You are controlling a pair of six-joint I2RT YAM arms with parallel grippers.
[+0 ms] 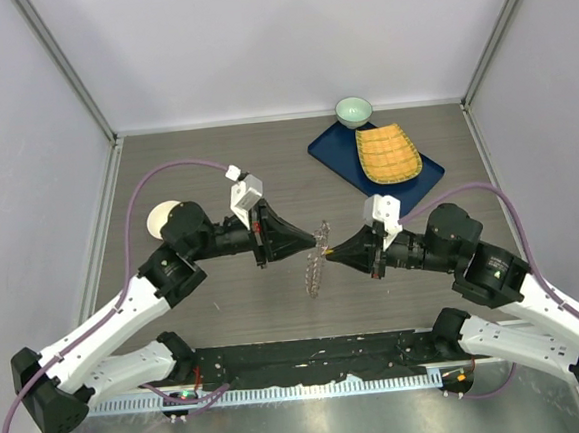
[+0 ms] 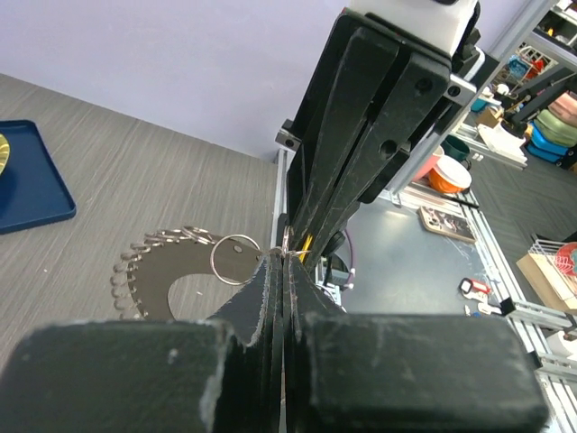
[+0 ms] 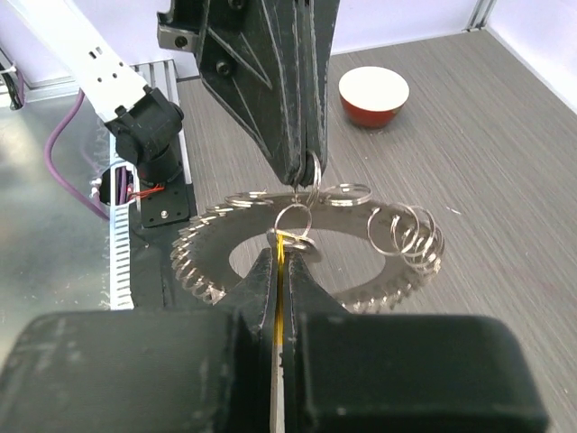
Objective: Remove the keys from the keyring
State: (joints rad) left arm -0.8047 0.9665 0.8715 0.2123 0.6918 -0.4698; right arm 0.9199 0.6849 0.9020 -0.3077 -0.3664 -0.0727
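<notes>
- The keyring [image 3: 343, 236] is held mid-table between the two arms. From overhead it shows edge-on and seems to hang clear of the table [image 1: 227, 312].
- The keys [image 3: 200, 257] fringe it all round like a toothed wreath, packed tight.
- Several small loops [image 3: 410, 236] of wire hang along its upper rim.
- The left gripper [image 3: 304, 173] has its jaws clenched on one of those loops from the side.
- The right gripper [image 3: 281, 257] meets it tip to tip, jaws likewise clenched on a thin yellow strip at the ring.
- To my eye the step is working one loop off. One arm should stay fixed as an anchor while the other draws slowly along the wire's coil, not straight outward.
- A sharp tug could swing the whole wreath or slip a pinch.
- A red bowl [image 3: 373, 95] stands well apart beyond.
</notes>
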